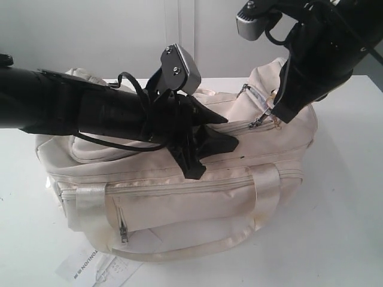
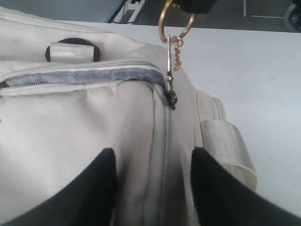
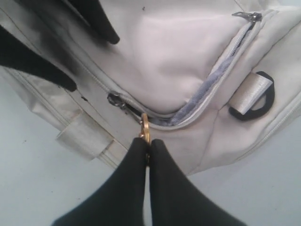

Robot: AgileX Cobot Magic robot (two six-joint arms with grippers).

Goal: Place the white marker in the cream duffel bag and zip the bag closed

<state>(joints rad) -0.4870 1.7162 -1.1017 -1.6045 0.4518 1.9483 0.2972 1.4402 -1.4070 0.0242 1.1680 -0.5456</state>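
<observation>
The cream duffel bag (image 1: 179, 197) lies on the white table. My left gripper (image 1: 230, 131) is open and rests on the bag's top flap, its fingers (image 2: 94, 188) straddling the closed stretch of zip. My right gripper (image 3: 147, 141) is shut on the gold ring pull (image 3: 145, 128), which hangs from the zip slider (image 2: 171, 98) near the bag's right end. Past the slider the zip gapes, showing grey lining (image 3: 202, 94). The white marker is not in view.
A printed white paper tag (image 1: 90, 266) sticks out from under the bag's front left corner. A black D-ring with a webbing loop (image 3: 254, 96) sits on the bag's end. Bare white table (image 1: 347, 209) lies to the right of the bag.
</observation>
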